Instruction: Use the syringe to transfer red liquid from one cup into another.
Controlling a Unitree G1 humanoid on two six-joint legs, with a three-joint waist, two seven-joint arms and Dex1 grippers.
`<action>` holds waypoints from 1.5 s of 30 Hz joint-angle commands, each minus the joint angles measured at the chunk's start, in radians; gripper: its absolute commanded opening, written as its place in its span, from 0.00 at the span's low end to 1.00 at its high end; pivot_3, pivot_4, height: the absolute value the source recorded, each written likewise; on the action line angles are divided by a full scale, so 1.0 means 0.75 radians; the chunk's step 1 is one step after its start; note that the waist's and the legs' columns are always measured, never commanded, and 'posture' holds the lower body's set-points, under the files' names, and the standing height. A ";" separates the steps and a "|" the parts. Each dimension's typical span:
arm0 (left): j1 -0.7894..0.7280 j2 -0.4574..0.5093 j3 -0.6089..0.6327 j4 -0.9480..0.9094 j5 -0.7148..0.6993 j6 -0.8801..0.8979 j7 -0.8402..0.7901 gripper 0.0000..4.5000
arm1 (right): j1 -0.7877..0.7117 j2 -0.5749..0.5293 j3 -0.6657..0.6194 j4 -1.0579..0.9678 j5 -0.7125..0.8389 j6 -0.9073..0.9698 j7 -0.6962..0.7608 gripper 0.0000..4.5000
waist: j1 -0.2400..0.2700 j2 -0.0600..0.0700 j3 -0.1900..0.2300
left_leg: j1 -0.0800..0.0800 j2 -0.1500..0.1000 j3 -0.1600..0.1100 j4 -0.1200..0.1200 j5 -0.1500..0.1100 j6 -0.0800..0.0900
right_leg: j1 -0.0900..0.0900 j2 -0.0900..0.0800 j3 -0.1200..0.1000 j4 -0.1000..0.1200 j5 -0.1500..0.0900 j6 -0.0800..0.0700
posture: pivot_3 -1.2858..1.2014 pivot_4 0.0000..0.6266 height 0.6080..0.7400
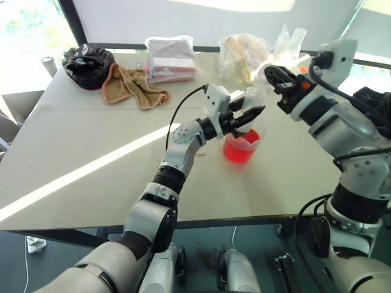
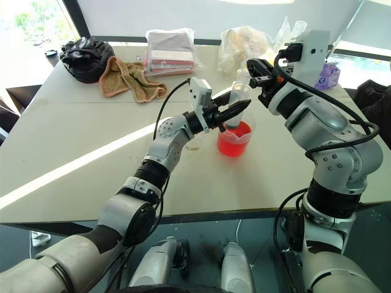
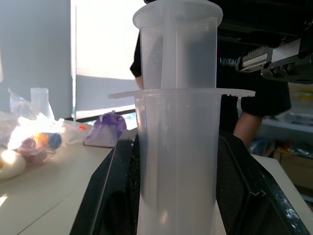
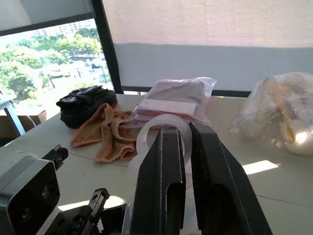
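The clear syringe [image 3: 177, 161] stands upright over the spouted beaker [image 1: 242, 146], which holds red liquid [image 2: 232, 143] near the table's middle. My left gripper [image 1: 252, 116] is shut on the syringe barrel [image 2: 234, 110], one black finger [image 3: 110, 196] on each side. My right gripper [image 2: 256, 72] comes in from the right above it and is shut on the plunger's clear top disc [image 4: 146, 139]. The plunger stem [image 3: 171, 54] stands a little way out of the barrel, and the part of the barrel in the left wrist view looks clear. A narrow clear cup [image 1: 297, 38] stands at the back right among the bags.
A black bag [image 1: 88, 64], a tan cloth [image 1: 131, 85] and a plastic-wrapped packet [image 1: 171, 58] lie along the table's far side, with a filled clear bag [image 1: 244, 54] and a purple thing [image 2: 330, 76] to the right. A person in dark clothes [image 3: 259, 93] stands beyond the table.
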 commanded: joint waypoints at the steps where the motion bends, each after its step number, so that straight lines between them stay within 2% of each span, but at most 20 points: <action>1: -0.043 -0.036 -0.040 -0.036 -0.008 0.005 -0.037 0.32 | -0.029 -0.009 -0.036 -0.074 0.061 -0.031 0.015 0.09 | -0.001 0.000 0.000 | 0.000 0.000 0.000 0.000 0.000 0.000 | 0.000 0.000 0.000 0.000 0.000 0.000 | 0.52 0.24 1.00; 3: -0.046 -0.037 -0.038 -0.037 -0.010 0.006 -0.034 0.32 | -0.023 -0.014 -0.037 -0.073 0.076 -0.020 0.020 0.24 | 0.000 0.000 0.000 | 0.000 0.000 0.000 0.000 0.000 0.001 | 0.000 0.000 0.000 0.000 0.000 0.000 | 0.52 0.24 1.00; 9: -0.049 -0.034 -0.033 -0.011 -0.005 -0.012 -0.019 0.32 | -0.004 -0.068 -0.026 -0.073 0.081 -0.005 0.046 0.91 | 0.000 0.000 0.000 | 0.000 0.000 0.000 0.000 0.000 0.001 | 0.000 0.000 0.000 0.000 0.000 0.000 | 0.52 0.24 1.00; 10: -0.055 -0.030 -0.028 0.006 -0.003 -0.018 -0.011 0.32 | 0.000 -0.096 -0.032 -0.071 0.084 0.001 0.063 0.98 | -0.001 0.000 0.000 | 0.000 0.000 0.000 0.000 0.000 0.001 | 0.000 0.000 0.000 0.000 0.000 0.000 | 0.52 0.24 1.00; 17: -0.123 -0.011 0.012 0.066 -0.013 -0.040 0.014 0.32 | 0.072 -0.335 -0.143 -0.066 0.244 0.089 0.250 0.98 | 0.002 0.000 0.000 | 0.000 0.000 0.000 0.000 -0.002 0.004 | 0.001 -0.001 0.000 -0.002 0.000 0.000 | 0.52 0.24 1.00; 25: -0.164 -0.007 0.033 0.069 -0.025 -0.049 0.023 0.32 | 0.064 -0.462 -0.346 0.066 0.659 0.159 0.260 0.98 | 0.001 0.000 0.000 | 0.000 0.000 0.000 0.000 -0.002 0.005 | 0.001 -0.002 0.000 -0.003 0.000 0.000 | 0.52 0.24 1.00; 30: -0.223 -0.009 0.091 -0.066 -0.116 0.083 0.075 0.32 | 0.064 -0.457 -0.384 0.139 0.768 0.093 0.157 0.98 | 0.001 -0.001 0.001 | 0.000 0.001 0.000 0.000 -0.002 0.005 | 0.001 -0.002 0.000 -0.004 0.000 0.000 | 0.52 0.24 1.00; 37: -0.228 0.027 0.127 -0.346 -0.237 0.336 0.170 0.32 | 0.140 -0.442 -0.327 0.150 0.771 0.019 0.132 0.98 | 0.000 0.000 0.001 | 0.000 0.000 0.000 0.000 -0.003 0.006 | 0.002 -0.002 0.000 -0.004 0.000 0.000 | 0.52 0.24 1.00; 45: -0.169 0.209 0.147 -0.586 -0.248 0.469 0.248 0.32 | 0.150 -0.415 -0.240 0.132 0.775 -0.038 0.117 0.98 | -0.001 0.000 0.001 | 0.000 0.000 0.000 0.000 -0.002 0.006 | 0.002 0.000 0.000 -0.004 0.000 0.000 | 0.52 0.24 1.00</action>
